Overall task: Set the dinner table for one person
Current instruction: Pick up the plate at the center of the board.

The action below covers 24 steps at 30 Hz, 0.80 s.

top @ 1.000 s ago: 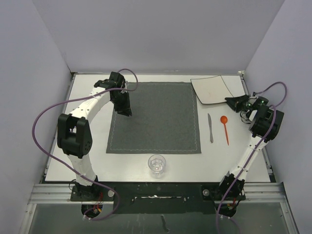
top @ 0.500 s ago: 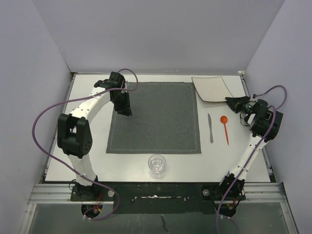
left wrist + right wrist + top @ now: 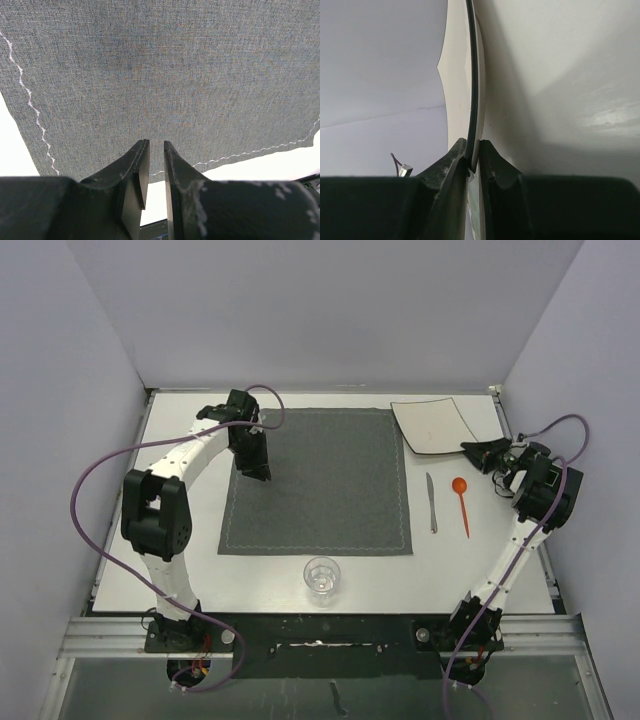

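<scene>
The white dinner table (image 3: 200, 570) carries a dark grey stitched placemat (image 3: 318, 480) at its middle. My left gripper (image 3: 255, 465) hovers over the placemat's left edge. In the left wrist view the gripper (image 3: 156, 145) is shut to a thin slit with nothing in it, the placemat (image 3: 160, 70) lying beyond it. My right gripper (image 3: 472, 451) is shut on the near right corner of the square white plate (image 3: 432, 424) at the back right. In the right wrist view the gripper (image 3: 473, 150) pinches the plate (image 3: 457, 90), seen edge-on.
A metal knife (image 3: 431, 502) and an orange spoon (image 3: 462, 502) lie side by side right of the placemat. A clear glass (image 3: 321, 577) stands in front of the placemat near the table's front edge. Grey walls close in on three sides.
The plate in my right gripper has hardly moved, its tilt about the same, and the right gripper shifted slightly. The left arm has barely moved.
</scene>
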### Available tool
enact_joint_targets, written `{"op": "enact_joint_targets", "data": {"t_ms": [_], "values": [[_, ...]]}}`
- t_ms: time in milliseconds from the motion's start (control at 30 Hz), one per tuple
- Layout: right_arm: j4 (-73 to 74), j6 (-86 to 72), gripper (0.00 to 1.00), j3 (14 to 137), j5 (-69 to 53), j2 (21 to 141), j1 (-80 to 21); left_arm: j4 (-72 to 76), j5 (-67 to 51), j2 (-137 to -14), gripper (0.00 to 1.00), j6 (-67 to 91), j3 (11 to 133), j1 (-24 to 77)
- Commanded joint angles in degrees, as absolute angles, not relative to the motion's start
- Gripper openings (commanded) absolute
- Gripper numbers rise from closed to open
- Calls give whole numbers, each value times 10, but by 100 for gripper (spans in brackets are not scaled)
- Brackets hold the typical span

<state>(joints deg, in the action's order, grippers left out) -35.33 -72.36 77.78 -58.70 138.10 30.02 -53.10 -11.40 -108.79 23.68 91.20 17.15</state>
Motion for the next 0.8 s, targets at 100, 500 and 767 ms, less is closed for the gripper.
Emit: {"op": "enact_joint_targets", "data": {"t_ms": [100, 500, 767], "values": [[-340, -714, 0, 806, -596, 1327, 326, -518, -122, -1098, 17, 229, 917, 173], [-312, -694, 0, 838, -606, 1301, 317, -523, -124, -1108, 17, 227, 920, 175], [-289, -695, 0, 862, -609, 1283, 311, -526, -125, -1111, 16, 227, 922, 178]]}}
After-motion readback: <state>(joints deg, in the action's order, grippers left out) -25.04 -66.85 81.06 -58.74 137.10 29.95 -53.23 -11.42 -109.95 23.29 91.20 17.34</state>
